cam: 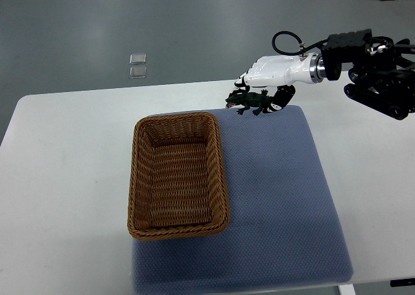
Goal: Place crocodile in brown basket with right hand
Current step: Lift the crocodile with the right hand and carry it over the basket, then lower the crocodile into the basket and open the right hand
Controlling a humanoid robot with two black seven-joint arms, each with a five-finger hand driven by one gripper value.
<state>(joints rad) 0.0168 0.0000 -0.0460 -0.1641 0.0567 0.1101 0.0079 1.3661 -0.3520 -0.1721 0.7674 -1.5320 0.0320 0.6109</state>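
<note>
A small green toy crocodile (249, 101) hangs above the far edge of the blue mat, just right of the basket's far right corner. My right hand (262, 87), white with black fingertips, is shut on it from above, its arm coming in from the right edge. The brown wicker basket (220, 172) stands on the left part of the mat and holds nothing. The crocodile is apart from the basket, a little beyond its rim. My left arm does not show.
A blue padded mat (285, 191) covers the middle of the white table (58, 178). Two small clear squares (137, 65) lie on the grey floor beyond the table's far edge.
</note>
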